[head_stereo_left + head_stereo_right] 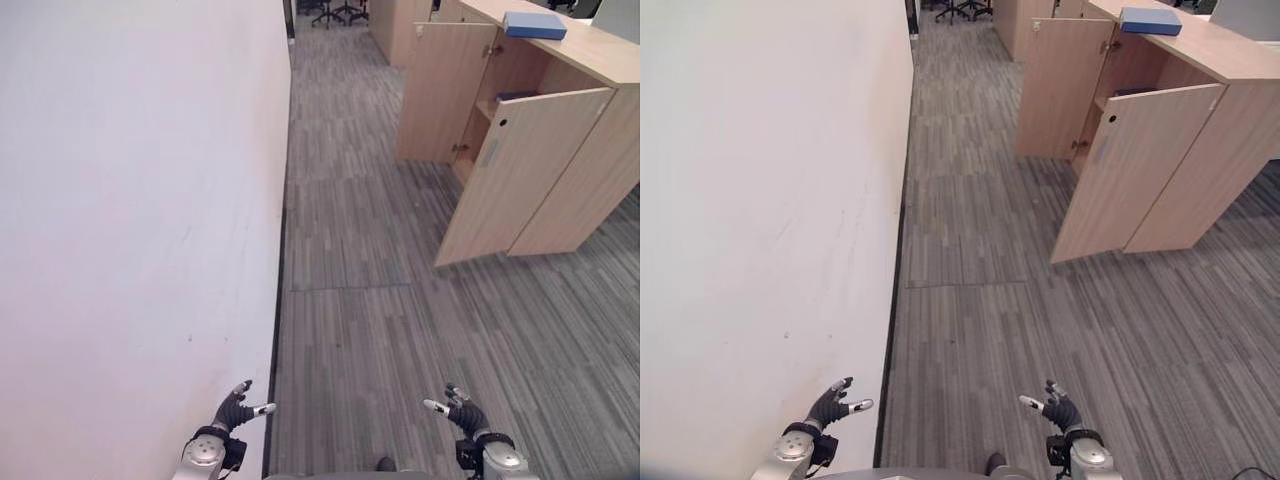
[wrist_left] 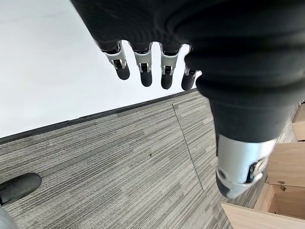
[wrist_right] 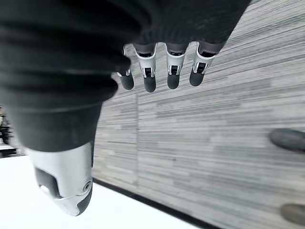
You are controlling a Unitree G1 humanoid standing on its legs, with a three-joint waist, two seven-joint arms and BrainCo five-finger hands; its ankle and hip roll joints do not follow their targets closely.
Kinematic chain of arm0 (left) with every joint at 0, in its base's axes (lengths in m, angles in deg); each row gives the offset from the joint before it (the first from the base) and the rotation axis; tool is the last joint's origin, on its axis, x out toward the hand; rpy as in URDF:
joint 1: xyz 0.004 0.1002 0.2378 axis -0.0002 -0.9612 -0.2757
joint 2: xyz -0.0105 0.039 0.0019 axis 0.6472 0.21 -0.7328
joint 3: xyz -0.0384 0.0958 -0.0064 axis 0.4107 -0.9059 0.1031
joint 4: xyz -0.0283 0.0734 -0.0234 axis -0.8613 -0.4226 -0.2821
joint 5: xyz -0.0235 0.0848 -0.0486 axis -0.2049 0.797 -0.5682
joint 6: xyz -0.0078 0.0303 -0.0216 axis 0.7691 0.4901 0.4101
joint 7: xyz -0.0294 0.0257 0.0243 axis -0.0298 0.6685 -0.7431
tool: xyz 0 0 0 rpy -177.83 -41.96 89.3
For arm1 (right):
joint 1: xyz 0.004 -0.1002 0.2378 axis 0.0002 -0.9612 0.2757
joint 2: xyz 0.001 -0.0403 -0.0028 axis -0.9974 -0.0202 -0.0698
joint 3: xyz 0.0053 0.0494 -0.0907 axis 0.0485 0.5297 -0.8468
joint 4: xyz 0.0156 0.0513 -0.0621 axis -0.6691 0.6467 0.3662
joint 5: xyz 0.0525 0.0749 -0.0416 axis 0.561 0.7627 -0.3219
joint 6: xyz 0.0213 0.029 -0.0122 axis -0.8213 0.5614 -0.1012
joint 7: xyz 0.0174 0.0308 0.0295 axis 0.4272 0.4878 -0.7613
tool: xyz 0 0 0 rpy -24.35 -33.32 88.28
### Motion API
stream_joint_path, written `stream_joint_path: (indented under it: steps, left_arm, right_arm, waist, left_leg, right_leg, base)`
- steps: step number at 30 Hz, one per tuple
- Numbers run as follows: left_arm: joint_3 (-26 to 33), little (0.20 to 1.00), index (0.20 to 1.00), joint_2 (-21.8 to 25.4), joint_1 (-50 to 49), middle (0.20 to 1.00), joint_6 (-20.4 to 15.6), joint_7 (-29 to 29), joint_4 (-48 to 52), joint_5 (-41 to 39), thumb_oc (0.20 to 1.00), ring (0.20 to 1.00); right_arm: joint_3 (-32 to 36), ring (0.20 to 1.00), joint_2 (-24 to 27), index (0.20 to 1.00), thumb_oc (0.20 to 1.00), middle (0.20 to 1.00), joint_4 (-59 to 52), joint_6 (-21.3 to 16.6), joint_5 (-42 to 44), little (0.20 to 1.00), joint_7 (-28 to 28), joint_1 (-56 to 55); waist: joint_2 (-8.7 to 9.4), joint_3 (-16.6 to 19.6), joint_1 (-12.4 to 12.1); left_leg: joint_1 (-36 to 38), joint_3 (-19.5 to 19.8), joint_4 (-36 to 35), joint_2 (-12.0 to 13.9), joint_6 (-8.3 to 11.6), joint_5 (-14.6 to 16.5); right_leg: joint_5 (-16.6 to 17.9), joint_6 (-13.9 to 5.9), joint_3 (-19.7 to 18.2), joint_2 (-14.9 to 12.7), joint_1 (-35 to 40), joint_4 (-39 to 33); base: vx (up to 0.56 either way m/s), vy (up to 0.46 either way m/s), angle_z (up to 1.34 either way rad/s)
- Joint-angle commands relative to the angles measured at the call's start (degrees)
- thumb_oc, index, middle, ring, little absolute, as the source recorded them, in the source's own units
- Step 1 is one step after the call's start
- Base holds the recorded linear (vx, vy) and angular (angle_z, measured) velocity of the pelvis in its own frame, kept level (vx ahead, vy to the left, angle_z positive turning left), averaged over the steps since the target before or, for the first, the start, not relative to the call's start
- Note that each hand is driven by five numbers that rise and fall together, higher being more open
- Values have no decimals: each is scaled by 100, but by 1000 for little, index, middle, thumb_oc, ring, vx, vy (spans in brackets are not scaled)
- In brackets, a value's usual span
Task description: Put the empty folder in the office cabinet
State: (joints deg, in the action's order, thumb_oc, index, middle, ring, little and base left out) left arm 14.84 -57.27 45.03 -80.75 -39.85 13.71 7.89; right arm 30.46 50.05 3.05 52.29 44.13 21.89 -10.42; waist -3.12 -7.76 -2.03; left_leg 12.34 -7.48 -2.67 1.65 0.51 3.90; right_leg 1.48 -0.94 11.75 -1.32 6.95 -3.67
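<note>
A blue folder (image 1: 534, 24) lies flat on top of the light wooden office cabinet (image 1: 590, 170) at the far right. Both cabinet doors stand open; the nearer door (image 1: 520, 175) swings out toward the corridor. A dark flat item (image 1: 512, 97) rests on the shelf inside. My left hand (image 1: 232, 410) hangs low beside the wall, open and holding nothing, its fingers (image 2: 143, 67) straight. My right hand (image 1: 462, 412) hangs low over the carpet, also open and holding nothing, fingers (image 3: 162, 71) straight. Both hands are far from the cabinet.
A white wall (image 1: 130, 200) runs along the whole left side. Grey striped carpet (image 1: 370, 300) stretches ahead as a corridor. Another wooden cabinet (image 1: 395, 25) and office chairs (image 1: 335, 10) stand at the far end.
</note>
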Motion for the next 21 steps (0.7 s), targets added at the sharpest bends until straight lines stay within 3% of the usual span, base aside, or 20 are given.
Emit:
stream_joint_path:
  steps: [1,12,14,15,16,17,18,19,20,21]
  left_arm:
    - [42,1000,1000,195,243,1000,-165,-27,-128,-231,1000,1000]
    - [-34,1000,1000,175,338,1000,-115,-50,-217,-346,1000,1000]
    - [-107,1000,1000,196,422,1000,-91,-74,-196,-414,1000,1000]
    - [-150,1000,1000,192,485,1000,-81,-83,-215,-438,1000,1000]
    - [-150,1000,1000,192,490,1000,-82,-83,-217,-438,1000,1000]
    - [-178,1000,1000,183,518,1000,-82,-74,-239,-448,1000,1000]
    - [-191,1000,1000,182,538,1000,-84,-60,-245,-465,1000,1000]
    - [-178,1000,1000,172,548,1000,-92,-45,-282,-490,1000,1000]
    - [-180,1000,1000,174,548,1000,-92,-45,-282,-491,1000,1000]
    - [-154,1000,1000,165,508,1000,-90,-45,-302,-480,1000,1000]
  right_arm:
    - [-53,1000,-46,1000,1000,1000,59,-108,256,1000,-32,248]
    - [-130,1000,57,1000,1000,1000,52,-93,261,1000,-68,262]
    - [-171,1000,122,1000,1000,1000,11,-114,304,1000,-84,340]
    - [-200,1000,186,1000,1000,1000,9,-118,299,1000,-90,377]
    - [-199,1000,186,1000,1000,1000,11,-119,299,1000,-91,382]
    - [-209,1000,228,1000,1000,1000,31,-117,293,1000,-77,418]
    - [-209,1000,249,1000,1000,1000,33,-106,289,1000,-58,434]
    - [-188,1000,283,1000,1000,1000,41,-95,304,1000,-40,437]
    - [-187,1000,282,1000,1000,1000,41,-94,304,1000,-40,435]
    - [-199,1000,303,1000,1000,1000,55,-73,280,1000,-56,436]
  waist:
    - [333,124,53]
    - [210,-17,118]
    - [251,-243,113]
    - [310,-388,86]
    - [301,-385,98]
    - [316,-460,97]
    - [323,-516,76]
    - [344,-569,-5]
    - [348,-565,0]
    - [358,-573,-118]
  left_leg:
    - [-298,-45,-233,366,430,-361]
    - [-337,-109,-11,720,616,-483]
    - [-850,-21,899,895,689,-430]
    - [-1240,53,1697,953,725,-632]
    - [-1281,76,1749,966,731,-611]
    - [-1504,129,2141,1017,735,-827]
    - [-1642,183,2311,995,699,-975]
    - [-2059,290,2357,771,591,-984]
    - [-2074,294,2389,764,585,-959]
    - [-2313,382,2223,586,517,-895]
  right_leg:
    - [-38,-719,-42,-723,177,15]
    - [-243,-521,-173,-432,130,122]
    - [-368,-368,-238,-327,55,319]
    - [-440,-245,-248,-285,102,411]
    - [-444,-240,-234,-274,91,418]
    - [-510,-167,-209,-244,121,478]
    - [-552,-141,-214,-239,146,516]
    - [-664,-110,-263,-255,188,604]
    - [-684,-116,-258,-264,184,618]
    - [-742,-124,-323,-246,223,633]
  base:
    - [-7,-56,-1]
    - [9,-113,-1]
    - [-67,-260,-14]
    - [-34,-197,-19]
    - [22,-186,-6]
    - [41,-83,2]
    - [141,-123,-3]
    - [123,-66,-16]
    - [195,-47,-15]
    - [189,14,-12]
